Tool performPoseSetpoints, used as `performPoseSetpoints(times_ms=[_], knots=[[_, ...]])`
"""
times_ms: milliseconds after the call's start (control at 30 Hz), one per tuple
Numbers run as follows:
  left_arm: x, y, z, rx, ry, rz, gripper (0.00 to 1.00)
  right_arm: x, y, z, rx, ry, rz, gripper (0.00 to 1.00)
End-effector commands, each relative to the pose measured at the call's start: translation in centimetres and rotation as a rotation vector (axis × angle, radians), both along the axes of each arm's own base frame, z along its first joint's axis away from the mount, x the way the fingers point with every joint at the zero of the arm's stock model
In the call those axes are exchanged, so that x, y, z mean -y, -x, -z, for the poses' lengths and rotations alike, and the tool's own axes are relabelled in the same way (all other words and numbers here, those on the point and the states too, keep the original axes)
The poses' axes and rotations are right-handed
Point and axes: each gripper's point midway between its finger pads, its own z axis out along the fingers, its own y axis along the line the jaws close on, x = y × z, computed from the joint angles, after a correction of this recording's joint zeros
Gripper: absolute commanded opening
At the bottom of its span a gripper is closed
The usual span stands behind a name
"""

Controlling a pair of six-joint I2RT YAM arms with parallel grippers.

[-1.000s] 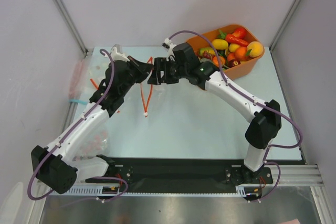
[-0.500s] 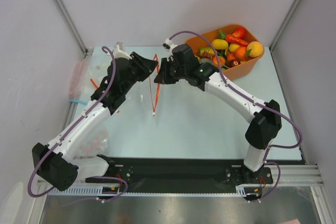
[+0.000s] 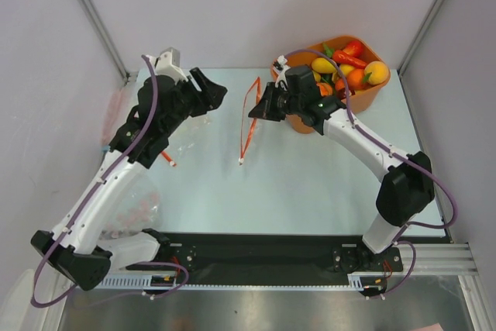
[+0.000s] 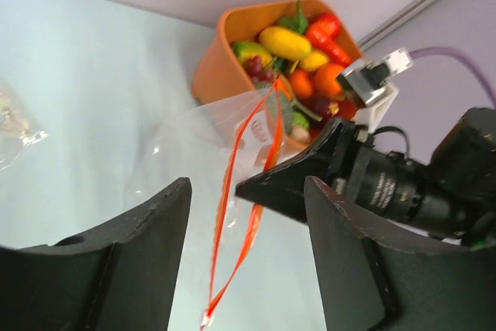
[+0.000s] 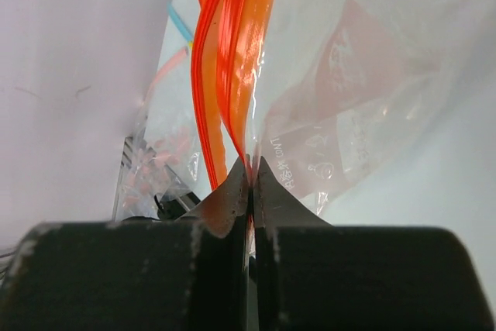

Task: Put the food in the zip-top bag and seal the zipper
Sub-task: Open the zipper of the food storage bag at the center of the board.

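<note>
Right tool (image 3: 253, 112) pinches the zipper (image 3: 245, 142) midway along its length.

White arms (image 3: 116, 176), black joints (image 3: 403, 191), purple cables (image 4: 453, 52); left tool (image 4: 246, 185), right tool (image 5: 250, 168) black.

This is looking like a robotics lab, set up as a small test cell. Plain white panels (image 3: 256, 5) in slim metal posts (image 3: 93, 17) are boxing in a pale bench (image 3: 310, 184). A left arm (image 3: 116, 180) and a right arm (image 3: 360, 141) are standing bolted to a black base plate (image 3: 263, 249) at the near edge, with purple cables (image 3: 452, 201) looping off them. Glossy toy food (image 3: 353, 67) is sitting in an orange tub (image 3: 370, 97) as props.
</note>
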Motion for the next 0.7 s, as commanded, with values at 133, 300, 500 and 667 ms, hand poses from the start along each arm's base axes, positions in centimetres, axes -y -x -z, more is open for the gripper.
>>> performPoseSetpoints(times_ms=[133,300,500,667], knots=[[2.9,0.8,4.1,-0.121,-0.121,0.199,0.75,-0.4,0.6,-3.4,0.069,-0.098,-0.038,0.00],[4.4,0.2,6.2,-0.175,-0.126,0.259,0.80,-0.4,0.5,-3.4,0.066,-0.102,-0.034,0.00],[5.4,-0.5,8.7,-0.247,-0.172,0.299,0.74,-0.4,0.2,-3.8,0.077,-0.108,-0.035,0.00],[5.9,-0.7,11.6,-0.306,-0.198,0.323,0.69,-0.4,0.0,-3.6,0.070,-0.110,-0.034,0.00]])
